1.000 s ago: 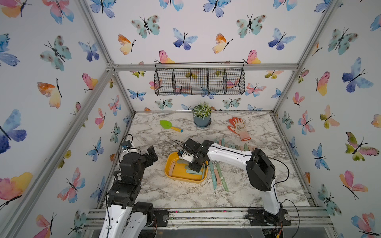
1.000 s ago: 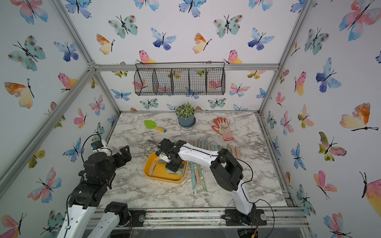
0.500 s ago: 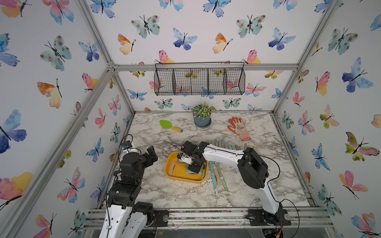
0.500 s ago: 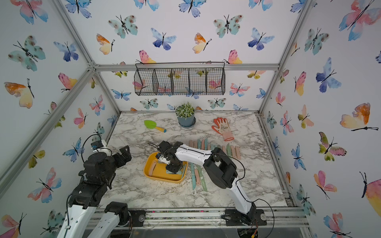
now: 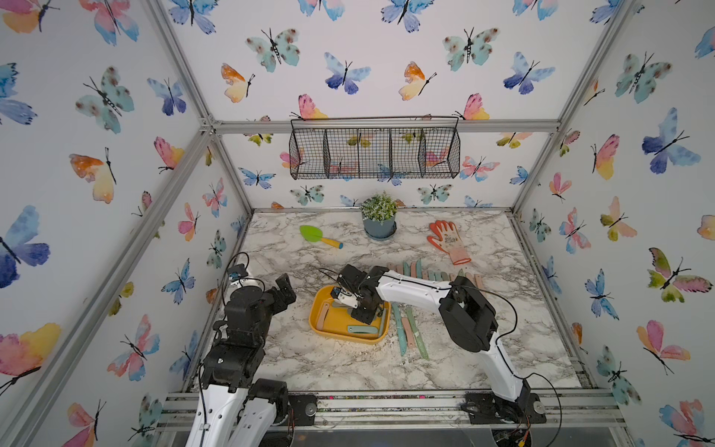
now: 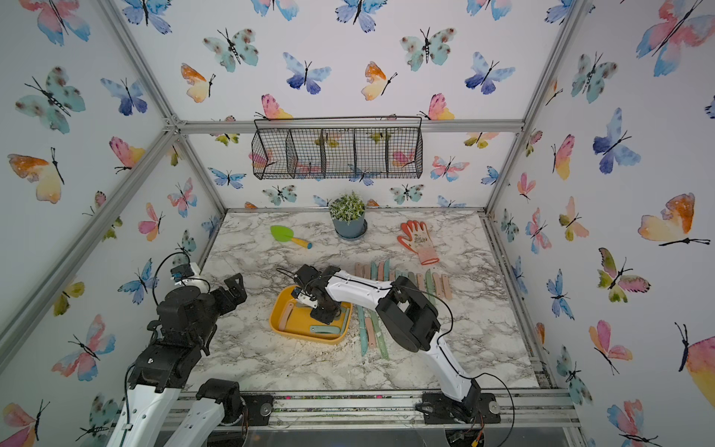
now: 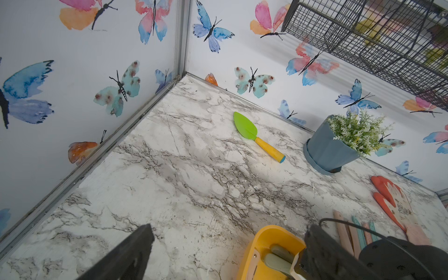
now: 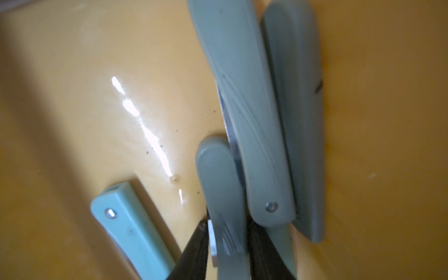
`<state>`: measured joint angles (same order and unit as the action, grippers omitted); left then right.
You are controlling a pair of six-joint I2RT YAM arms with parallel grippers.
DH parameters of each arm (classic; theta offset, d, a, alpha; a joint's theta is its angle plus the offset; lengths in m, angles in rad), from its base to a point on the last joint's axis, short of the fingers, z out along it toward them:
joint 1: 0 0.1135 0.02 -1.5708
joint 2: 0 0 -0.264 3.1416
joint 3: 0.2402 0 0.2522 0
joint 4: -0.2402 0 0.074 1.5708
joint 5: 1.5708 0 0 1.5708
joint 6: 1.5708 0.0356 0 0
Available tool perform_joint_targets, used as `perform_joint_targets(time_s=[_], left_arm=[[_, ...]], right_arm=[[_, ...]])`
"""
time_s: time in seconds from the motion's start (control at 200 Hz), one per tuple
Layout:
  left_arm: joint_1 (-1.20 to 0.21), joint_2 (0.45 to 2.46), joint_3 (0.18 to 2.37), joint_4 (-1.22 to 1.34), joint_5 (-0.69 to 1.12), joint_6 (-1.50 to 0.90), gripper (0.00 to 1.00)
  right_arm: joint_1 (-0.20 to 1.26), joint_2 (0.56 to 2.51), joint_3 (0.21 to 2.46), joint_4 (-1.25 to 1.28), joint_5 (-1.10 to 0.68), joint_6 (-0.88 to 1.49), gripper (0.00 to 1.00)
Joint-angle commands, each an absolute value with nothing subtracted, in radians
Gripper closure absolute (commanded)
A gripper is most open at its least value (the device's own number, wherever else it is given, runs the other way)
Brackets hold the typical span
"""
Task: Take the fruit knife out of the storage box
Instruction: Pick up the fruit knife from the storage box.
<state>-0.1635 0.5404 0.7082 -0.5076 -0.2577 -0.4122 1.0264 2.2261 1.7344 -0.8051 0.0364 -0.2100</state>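
The storage box is a shallow yellow tub on the marble table, in both top views. My right gripper reaches down into it. In the right wrist view the box floor fills the frame. My right gripper has its black fingers pressed against both sides of a grey-green folding fruit knife. More knives lie beside it: two grey-green and one light teal. My left gripper hangs open, left of the box, holding nothing.
Three knives lie on the table right of the box, and a row of several sits behind the right arm. Farther back are a green trowel, a potted plant and an orange glove. A black wire basket hangs on the back wall.
The right arm's elbow has swung slightly left while its gripper stays low in the box. The left arm has not moved.
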Motion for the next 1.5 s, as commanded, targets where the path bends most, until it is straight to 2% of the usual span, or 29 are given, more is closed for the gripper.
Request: perform_joint_targets(time_s=[0.0, 0.23, 0.711, 1.116, 1.497], left_arm=[[-0.16, 0.532, 0.713, -0.515, -0.265, -0.416, 0.02], [-0.16, 0.534, 0.713, -0.513, -0.264, -0.416, 0.02], [-0.16, 0.532, 0.713, -0.512, -0.258, -0.416, 0.02], [-0.163, 0.531, 0.71, -0.507, -0.234, -0.41, 0.02], [-0.241, 0.556, 0.689, -0.445, 0.024, -0.335, 0.02]], right_arm=[[1.022, 2.272, 1.739, -0.843, 0.034, -0.219, 0.72], [1.022, 2.245, 1.737, -0.832, 0.026, -0.216, 0.79], [1.022, 2.145, 1.78, -0.864, 0.001, -0.19, 0.81], [1.022, 2.011, 1.725, -0.837, 0.008, -0.103, 0.81], [0.95, 1.811, 1.5, -0.813, 0.084, 0.108, 0.81]])
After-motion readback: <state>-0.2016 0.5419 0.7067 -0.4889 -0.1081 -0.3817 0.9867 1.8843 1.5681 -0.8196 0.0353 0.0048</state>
